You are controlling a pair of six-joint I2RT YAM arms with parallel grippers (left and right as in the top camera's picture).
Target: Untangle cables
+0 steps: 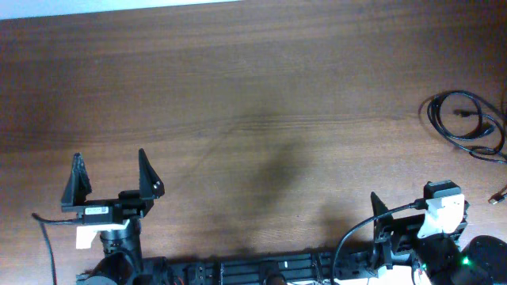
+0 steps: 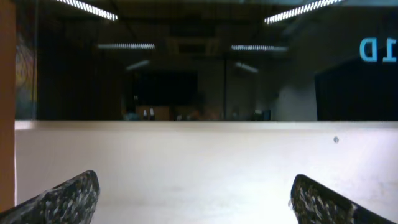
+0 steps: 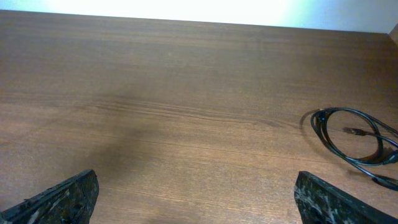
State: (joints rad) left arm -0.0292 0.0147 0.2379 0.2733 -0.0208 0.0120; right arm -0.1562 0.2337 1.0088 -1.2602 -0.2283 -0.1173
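The cables lie as a small loose black coil at the far right edge of the brown wooden table, with a small plug inside the loop. The coil also shows in the right wrist view, at the right. My left gripper is open and empty at the near left, far from the cables; its wrist view shows only a pale wall and a dark room. My right gripper is open and empty at the near right, some way in front of the coil; it also shows in its own wrist view.
A small loose plug end lies at the right edge, near the right arm. The table's far edge runs along the top. Both arm bases stand along the near edge.
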